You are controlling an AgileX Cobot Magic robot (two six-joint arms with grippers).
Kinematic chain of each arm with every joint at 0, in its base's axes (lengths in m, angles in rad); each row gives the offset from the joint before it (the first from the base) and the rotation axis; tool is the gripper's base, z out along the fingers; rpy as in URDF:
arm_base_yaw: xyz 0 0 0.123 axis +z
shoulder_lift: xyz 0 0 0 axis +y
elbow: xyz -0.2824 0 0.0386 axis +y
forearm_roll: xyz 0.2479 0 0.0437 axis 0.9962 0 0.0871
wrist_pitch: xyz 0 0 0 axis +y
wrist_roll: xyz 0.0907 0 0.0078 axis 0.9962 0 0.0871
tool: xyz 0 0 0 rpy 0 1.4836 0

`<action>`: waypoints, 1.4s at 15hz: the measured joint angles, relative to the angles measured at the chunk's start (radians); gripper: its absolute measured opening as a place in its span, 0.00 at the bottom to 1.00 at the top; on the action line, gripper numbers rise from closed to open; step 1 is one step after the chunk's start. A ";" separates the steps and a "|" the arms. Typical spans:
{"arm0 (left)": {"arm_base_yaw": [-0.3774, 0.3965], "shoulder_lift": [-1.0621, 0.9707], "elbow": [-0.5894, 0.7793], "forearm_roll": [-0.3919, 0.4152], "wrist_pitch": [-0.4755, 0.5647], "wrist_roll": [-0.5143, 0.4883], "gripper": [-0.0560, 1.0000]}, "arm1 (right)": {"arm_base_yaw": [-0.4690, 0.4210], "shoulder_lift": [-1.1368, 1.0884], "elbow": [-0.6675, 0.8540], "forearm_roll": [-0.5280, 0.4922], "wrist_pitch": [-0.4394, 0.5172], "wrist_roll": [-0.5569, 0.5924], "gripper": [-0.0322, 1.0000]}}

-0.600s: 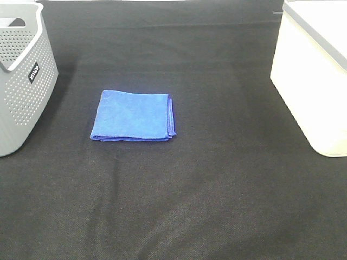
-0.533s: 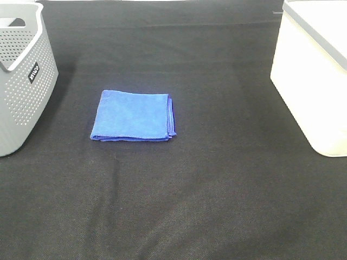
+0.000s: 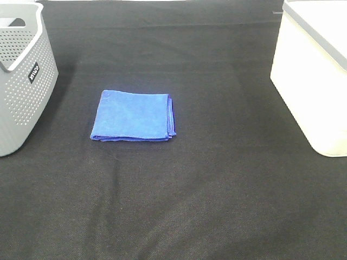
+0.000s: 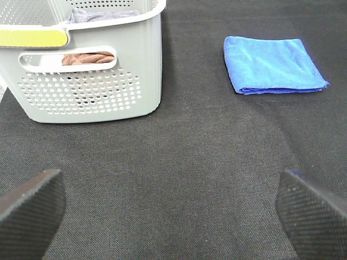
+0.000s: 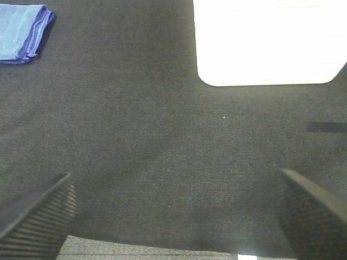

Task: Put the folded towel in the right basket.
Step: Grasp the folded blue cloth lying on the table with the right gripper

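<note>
**Exterior high: towel (image 3: 133, 116) flat on the table (image 3: 206, 195), nothing gripped**

Exterior high shows the towel folded into a neat square, lying left of centre. Its layered open edges are turned toward the right basket (image 3: 312, 81). That white basket stands at the right edge of the table, well apart from the towel. The grey left basket (image 3: 21, 81) stands at the opposite edge, nearer to the towel. I judge the towel sits in the open middle so that either arm can come down on it with no wall in the way. Neither of my arms shows here.

Left wrist view: my left gripper (image 4: 173, 211) hangs over bare table. Its two fingers (image 4: 30, 208) are spread wide, with nothing between them and nothing touched. The towel lies ahead of it, near the left basket, which already holds some cloths (image 4: 89, 57).

Right wrist view: my right gripper (image 5: 173, 216) is likewise spread wide and empty above bare table. The right basket's wall is near, just ahead. Only a corner of the towel shows, well apart from both the basket and my fingers.

I judge the task is at its very start. The towel must first be reached and pinched, and the left gripper is the closer one to it, while the right is closer to the goal.
</note>
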 joint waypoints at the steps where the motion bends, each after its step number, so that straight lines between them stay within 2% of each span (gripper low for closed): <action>1: 0.000 0.000 0.000 0.000 0.000 0.000 0.98 | 0.000 0.000 0.000 0.005 0.000 0.000 0.96; 21: 0.000 0.000 0.000 0.000 0.000 0.000 0.98 | 0.000 0.000 0.005 0.011 -0.001 0.000 0.95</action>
